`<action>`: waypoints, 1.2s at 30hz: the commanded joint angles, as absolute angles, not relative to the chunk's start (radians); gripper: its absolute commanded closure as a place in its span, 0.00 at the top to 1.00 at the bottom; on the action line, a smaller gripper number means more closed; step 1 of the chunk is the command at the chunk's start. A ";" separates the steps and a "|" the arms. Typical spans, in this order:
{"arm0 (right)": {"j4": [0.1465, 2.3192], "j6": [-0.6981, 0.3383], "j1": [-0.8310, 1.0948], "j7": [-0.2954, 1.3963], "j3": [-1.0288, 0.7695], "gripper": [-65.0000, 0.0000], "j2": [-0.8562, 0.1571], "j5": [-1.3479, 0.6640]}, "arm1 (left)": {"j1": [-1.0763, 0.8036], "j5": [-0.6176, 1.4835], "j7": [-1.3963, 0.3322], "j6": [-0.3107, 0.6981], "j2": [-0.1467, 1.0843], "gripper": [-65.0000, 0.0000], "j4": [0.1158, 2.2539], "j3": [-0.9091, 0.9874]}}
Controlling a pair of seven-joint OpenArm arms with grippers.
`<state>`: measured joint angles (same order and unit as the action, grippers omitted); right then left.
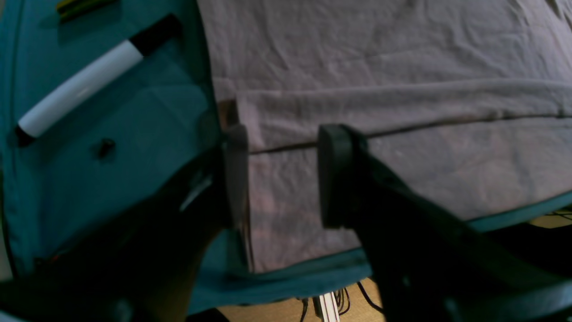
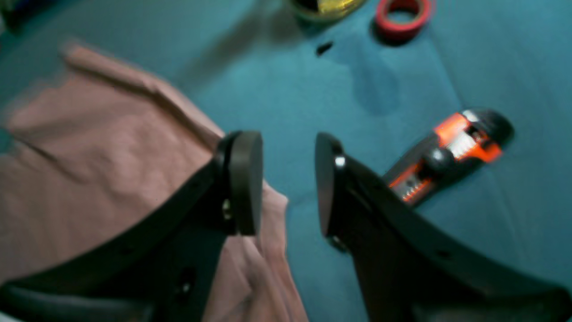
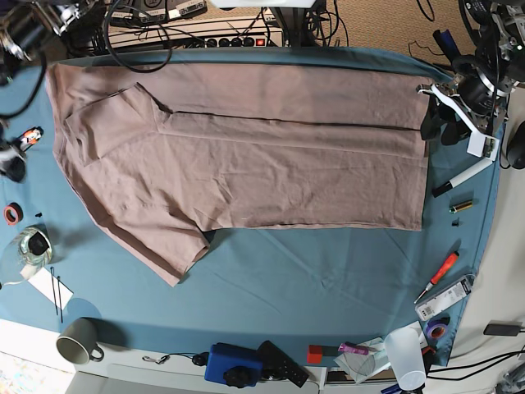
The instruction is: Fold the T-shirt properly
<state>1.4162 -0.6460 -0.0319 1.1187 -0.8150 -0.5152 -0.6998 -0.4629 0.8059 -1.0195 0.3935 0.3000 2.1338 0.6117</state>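
Note:
The pink-beige T-shirt (image 3: 246,164) lies spread flat on the teal table cloth (image 3: 312,279), collar end at the left, hem at the right. Its far long side is folded over onto the body. My left gripper (image 1: 283,179) hangs open high above the hem's far corner (image 3: 422,107), with only cloth beneath its jaws and nothing held. In the base view it is the black-and-white gripper at the right edge. My right gripper (image 2: 286,183) is open over the cloth's edge beside the T-shirt (image 2: 89,147), also empty. It shows small at the base view's left edge as the right gripper (image 3: 10,164).
A white marker (image 1: 80,89) lies right of the hem. An orange utility knife (image 2: 447,156) and a red tape roll (image 2: 402,13) lie near my right gripper. A glass jar (image 3: 29,246), a mug (image 3: 78,341), a red screwdriver (image 3: 440,275) and a blue box (image 3: 234,364) line the table's edges.

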 commanded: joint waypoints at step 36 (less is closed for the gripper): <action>0.832 -0.452 -0.610 0.751 0.184 0.31 -0.509 -0.197 | -0.218 0.393 -0.874 0.259 0.310 0.40 1.972 0.199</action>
